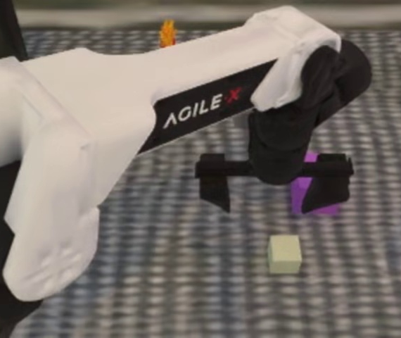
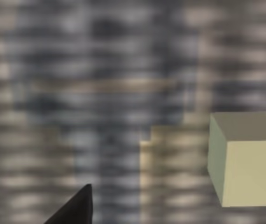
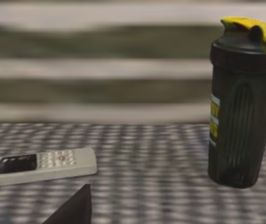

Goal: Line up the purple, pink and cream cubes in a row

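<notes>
Cream cube (image 1: 285,254) below left fingers (image 1: 218,191)

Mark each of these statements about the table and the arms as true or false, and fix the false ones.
1. The left gripper hangs open over the table. True.
2. The cream cube is held between the left gripper's fingers. False: it sits on the table, nearer the top view's bottom edge than the gripper, and nothing touches it.
3. The purple cube is partly hidden behind one finger of the left gripper in the top view. True.
4. The pink cube stands beside the cream cube. False: no pink cube shows in any view.
5. The right wrist view shows a grey phone handset lying flat and a dark shaker bottle with a yellow lid standing upright. True.
</notes>
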Tool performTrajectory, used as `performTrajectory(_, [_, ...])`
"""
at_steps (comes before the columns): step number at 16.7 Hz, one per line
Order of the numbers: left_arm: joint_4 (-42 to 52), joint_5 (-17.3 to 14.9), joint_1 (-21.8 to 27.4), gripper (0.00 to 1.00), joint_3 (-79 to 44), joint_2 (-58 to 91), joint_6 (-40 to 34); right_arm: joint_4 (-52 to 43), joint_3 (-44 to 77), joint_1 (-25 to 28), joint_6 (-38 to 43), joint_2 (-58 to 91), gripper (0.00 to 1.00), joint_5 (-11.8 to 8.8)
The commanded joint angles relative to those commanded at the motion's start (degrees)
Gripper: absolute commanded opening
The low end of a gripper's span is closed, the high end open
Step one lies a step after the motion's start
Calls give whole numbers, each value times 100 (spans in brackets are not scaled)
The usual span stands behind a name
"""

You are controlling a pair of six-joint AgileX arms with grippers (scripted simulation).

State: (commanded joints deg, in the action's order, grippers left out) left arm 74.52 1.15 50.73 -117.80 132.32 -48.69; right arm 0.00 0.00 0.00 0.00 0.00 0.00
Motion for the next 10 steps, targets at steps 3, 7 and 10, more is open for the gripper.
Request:
performTrajectory(3, [-215,-14,-655,100,597,-365,1029,0,0,0,0,0,100,0])
performTrajectory(7, [-570,-53,-1792,100,1677,-991,2757,0,0,0,0,0,100,0])
performTrajectory(10, [-851,-82,-2688,100,2535,-1490,4225,0,0,0,0,0,100,0])
